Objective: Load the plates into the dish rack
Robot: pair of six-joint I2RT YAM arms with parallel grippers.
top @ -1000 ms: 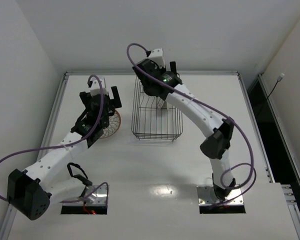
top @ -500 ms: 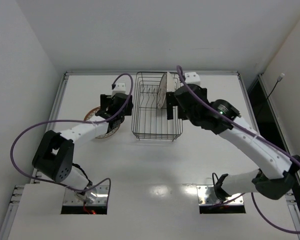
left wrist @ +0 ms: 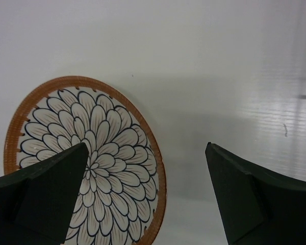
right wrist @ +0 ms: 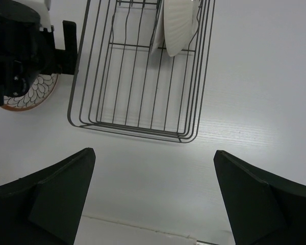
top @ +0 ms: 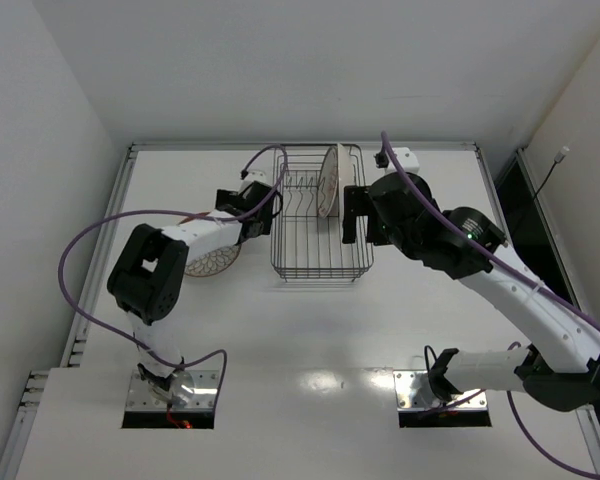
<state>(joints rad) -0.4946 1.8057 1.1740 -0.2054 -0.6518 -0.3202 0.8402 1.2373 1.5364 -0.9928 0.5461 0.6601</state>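
Note:
The black wire dish rack [top: 320, 255] stands at the table's middle back and also shows in the right wrist view [right wrist: 137, 102]. Two plates stand upright between its prongs at the right, and the right wrist view shows the pale underside [right wrist: 178, 20] of one. An orange-rimmed petal plate [top: 212, 262] lies flat on the table left of the rack. My left gripper [top: 248, 205] is open above it, with the plate [left wrist: 86, 163] under the left finger [left wrist: 41, 194]. My right gripper [top: 358, 225] is open and empty beside the rack's right side. All three plates are visible.
The left arm's forearm and purple cable [top: 80, 250] lie over the table's left part. The raised table edge [top: 300, 146] runs along the back, close behind the rack. In the right wrist view the left gripper [right wrist: 20, 51] sits close to the rack's left wall.
The right gripper has drawn back to the right, away from the plates now standing in the rack. The left gripper has swung right, towards the rack's left side. The rack has shifted slightly right.

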